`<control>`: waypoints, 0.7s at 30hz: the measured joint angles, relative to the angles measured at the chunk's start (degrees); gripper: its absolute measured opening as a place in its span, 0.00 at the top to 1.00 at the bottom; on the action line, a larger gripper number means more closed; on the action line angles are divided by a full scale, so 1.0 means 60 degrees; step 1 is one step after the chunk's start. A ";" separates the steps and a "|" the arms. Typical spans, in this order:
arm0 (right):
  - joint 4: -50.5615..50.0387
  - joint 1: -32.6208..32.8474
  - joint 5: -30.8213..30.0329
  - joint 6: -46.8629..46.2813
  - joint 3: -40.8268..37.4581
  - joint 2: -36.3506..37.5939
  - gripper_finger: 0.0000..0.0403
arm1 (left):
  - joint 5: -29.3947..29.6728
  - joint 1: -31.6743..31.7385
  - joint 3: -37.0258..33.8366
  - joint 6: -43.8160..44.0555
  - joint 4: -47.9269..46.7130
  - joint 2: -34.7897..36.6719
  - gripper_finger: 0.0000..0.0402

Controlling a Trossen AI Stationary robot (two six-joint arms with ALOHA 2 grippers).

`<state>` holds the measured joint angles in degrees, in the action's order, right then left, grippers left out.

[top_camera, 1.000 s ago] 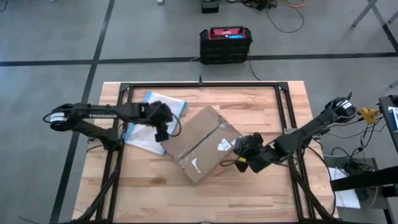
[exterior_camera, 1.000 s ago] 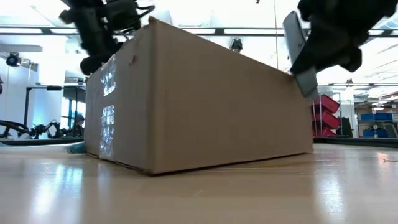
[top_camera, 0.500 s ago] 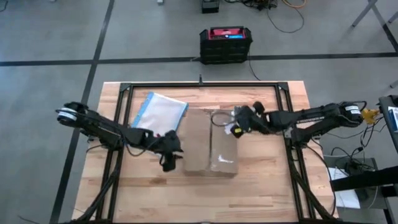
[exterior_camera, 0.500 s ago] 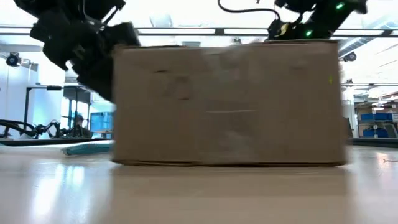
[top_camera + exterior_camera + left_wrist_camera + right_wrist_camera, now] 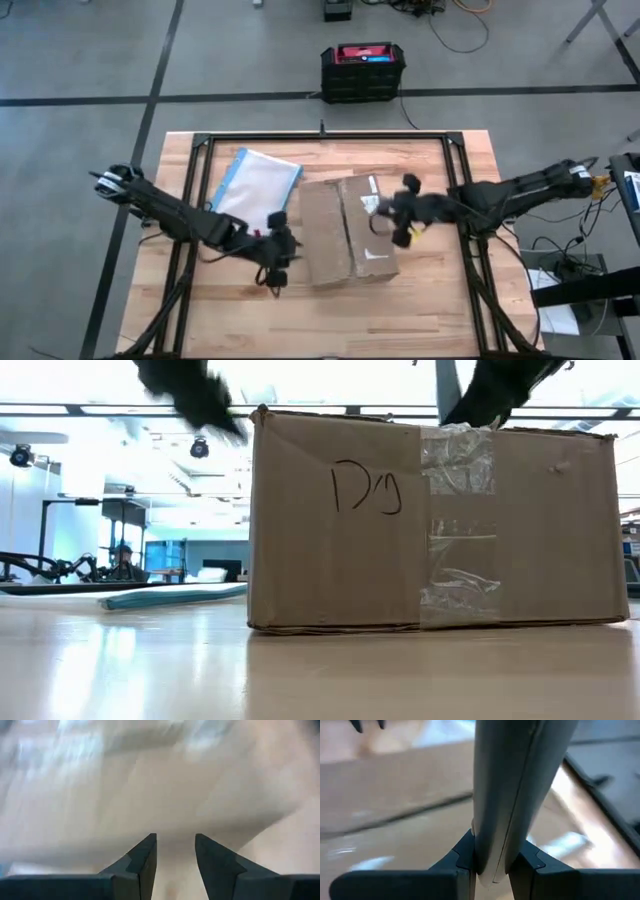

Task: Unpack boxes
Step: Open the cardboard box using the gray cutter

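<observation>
The brown cardboard box (image 5: 345, 235) stands shut on the table, with clear tape down its near face (image 5: 455, 530) and handwriting beside it. My left gripper (image 5: 277, 272) is open and raised at the box's left side, well above the table; in the left wrist view (image 5: 175, 855) nothing lies between its fingers. My right gripper (image 5: 402, 215) hovers over the right part of the box top, shut on a flat grey-white tool (image 5: 520, 780). In the low view the tool (image 5: 446, 390) reaches down to the taped top edge; I cannot tell whether it touches. My right gripper pinches the grey-white tool between its two fingers at the tool's near end (image 5: 492, 845). The tool runs on forward along the fingers and past their tips, lifted clear of the table, above the box top.
A clear blue-edged plastic bag (image 5: 255, 185) lies flat on the table, far-left of the box. A black frame rail (image 5: 320, 137) borders the work area. A black crate with a red top (image 5: 362, 70) stands on the floor beyond the far edge. Bare wood lies near the box.
The box has turned about on the table, from lying diagonal to nearly square with the table's edges, its taped face now toward the near edge. My left gripper has moved from the box's far-left corner toward the near edge. My right gripper swung from the near-right corner to above the box.
</observation>
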<state>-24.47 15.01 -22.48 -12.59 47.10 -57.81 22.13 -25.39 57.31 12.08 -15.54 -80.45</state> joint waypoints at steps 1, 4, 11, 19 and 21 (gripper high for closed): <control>0.0371 0.0369 -0.0010 -0.0021 -0.0072 -0.0086 0.86 | -0.0008 -0.0149 -0.0021 -0.0257 0.0712 -0.0060 0.70; 0.1929 0.1364 0.0008 0.0077 -0.0251 -0.0573 0.86 | 0.0158 -0.0352 -0.0042 -0.0588 0.2174 -0.0345 0.69; 0.5103 0.2419 -0.0243 0.0717 -0.0286 -0.2151 0.86 | 0.0211 -0.0464 -0.0050 -0.0898 0.3673 -0.1477 0.56; 0.6831 0.2728 0.0068 0.0859 -0.0286 -0.3354 0.86 | 0.0237 -0.0451 0.0133 -0.0838 0.3981 -0.2738 0.41; 0.7111 0.2791 0.0078 0.0856 -0.0271 -0.3525 0.86 | 0.0237 -0.0455 0.0140 -0.0832 0.3975 -0.2904 0.39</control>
<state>18.20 31.75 -22.01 -7.45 45.47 -78.96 23.55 -28.12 58.15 7.09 8.31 -97.87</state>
